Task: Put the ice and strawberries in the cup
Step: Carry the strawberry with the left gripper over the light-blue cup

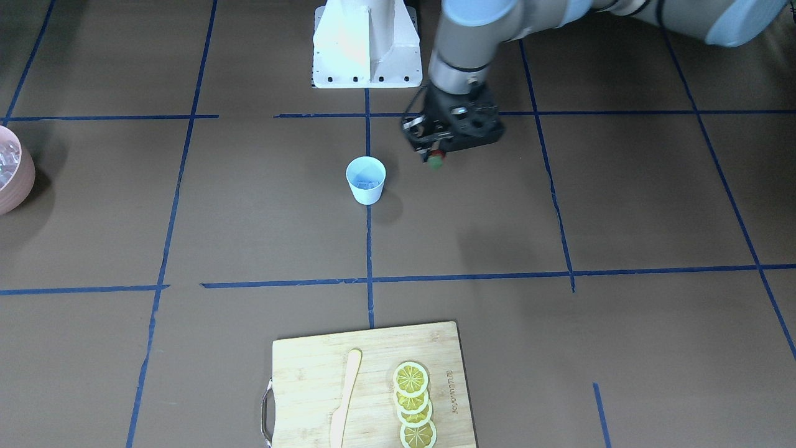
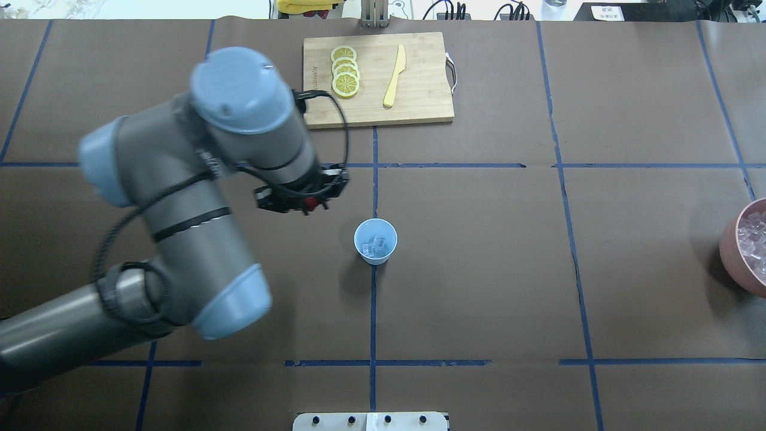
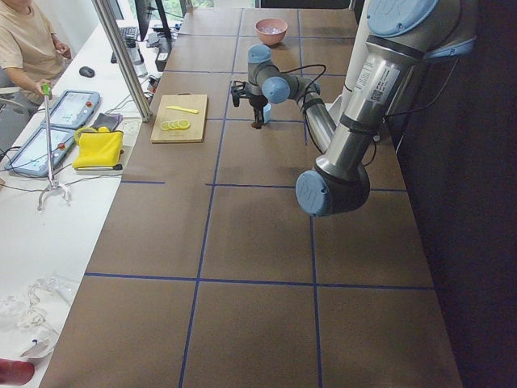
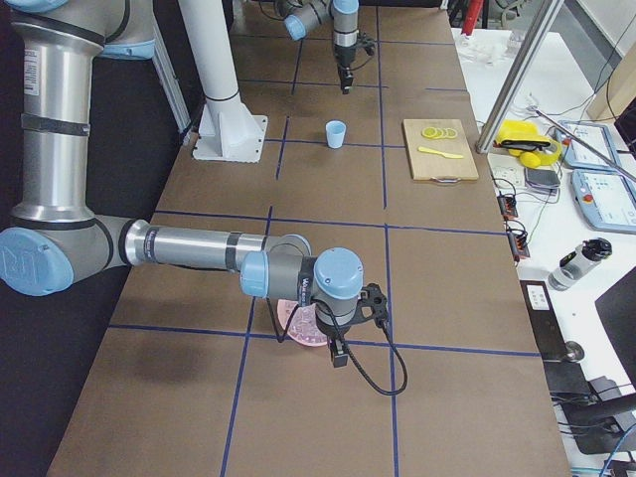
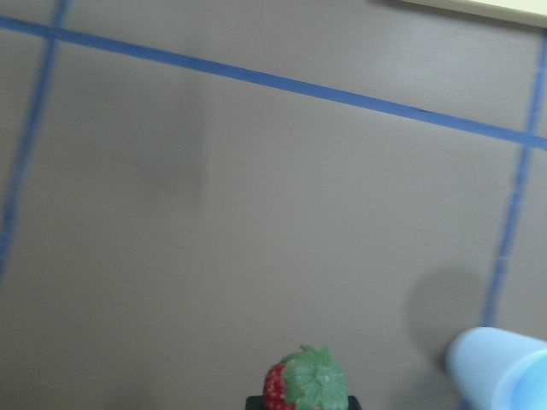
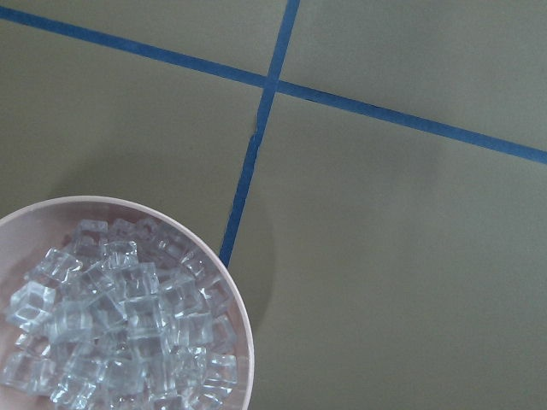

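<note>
Overhead exterior shows the brown table [image 2: 479, 269] crossed with blue tape lines, and my left arm [image 2: 179, 209] reaching in over its left half. My right arm [image 4: 199, 248] shows large in the exterior right view, stretched low over the table. At the table's far edge lies a wooden cutting board [image 2: 419, 90], with a pink bowl [image 2: 733, 257] well off at my right. The cup [image 1: 367, 194] stands upright near the middle, on a tape line. My left claw [image 1: 434, 155] hangs above the table just to my left of the cup, not over its mouth, and it is clenched on the strawberry [image 5: 306, 384], green top facing the wrist camera. My right claw [image 4: 339, 356] hovers by the pink bowl; it is wide open. On the board sits a row of overlapping lemon slices [image 2: 345, 72] beside a yellow knife [image 2: 395, 76]. Some ice [image 2: 377, 244] already lies in the cup, and a heap of cubes [image 6: 120, 325] fills the bowl.
</note>
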Available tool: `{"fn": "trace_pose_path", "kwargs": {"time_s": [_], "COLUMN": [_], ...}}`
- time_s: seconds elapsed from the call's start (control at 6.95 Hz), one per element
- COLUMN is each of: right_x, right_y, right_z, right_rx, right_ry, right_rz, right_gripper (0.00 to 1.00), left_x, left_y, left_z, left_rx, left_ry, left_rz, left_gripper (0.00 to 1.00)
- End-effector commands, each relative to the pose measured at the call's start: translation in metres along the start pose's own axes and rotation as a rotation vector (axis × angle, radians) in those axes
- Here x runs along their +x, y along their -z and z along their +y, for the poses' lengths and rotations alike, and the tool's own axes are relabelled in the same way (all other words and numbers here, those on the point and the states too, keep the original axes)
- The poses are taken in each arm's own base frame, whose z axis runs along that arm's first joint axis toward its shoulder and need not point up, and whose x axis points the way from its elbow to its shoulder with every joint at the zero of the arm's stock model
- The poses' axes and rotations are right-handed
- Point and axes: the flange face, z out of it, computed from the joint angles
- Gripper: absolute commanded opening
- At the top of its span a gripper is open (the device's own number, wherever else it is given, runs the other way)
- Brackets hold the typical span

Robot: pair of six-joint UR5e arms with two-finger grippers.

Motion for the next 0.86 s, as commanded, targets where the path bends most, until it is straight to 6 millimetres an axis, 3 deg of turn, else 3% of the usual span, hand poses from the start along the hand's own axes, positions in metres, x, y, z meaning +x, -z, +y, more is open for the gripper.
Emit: {"fn": "trace_pose_path", "kwargs": {"time_s": [0.0,0.14,0.58,0.72], "right_x": [0.001,0.000,0.001,0.001], "right_y": [0.000,0.000,0.000,0.000], "right_z": [0.001,0.000,0.001,0.001], "right_rx": [0.000,-0.001,-0.001,-0.001], "right_ry": [-0.002,0.000,-0.002,-0.002], "right_rz": [0.000,0.000,0.000,0.000], "right_gripper": [0.99,0.99,0.99,0.99], "left_x": [0.063,0.064,0.063,0.061], "left_y": [-0.028,-0.037,-0.047,-0.049], "left_z": [0.024,0.038,0.053,0.052], "left_rx": [0.019,0.009,-0.009,-0.009], "left_ry": [0.027,0.036,0.025,0.026], "left_rz": [0.000,-0.006,-0.017,-0.020], "left_gripper": [0.03,0.05,0.06,0.13]}}
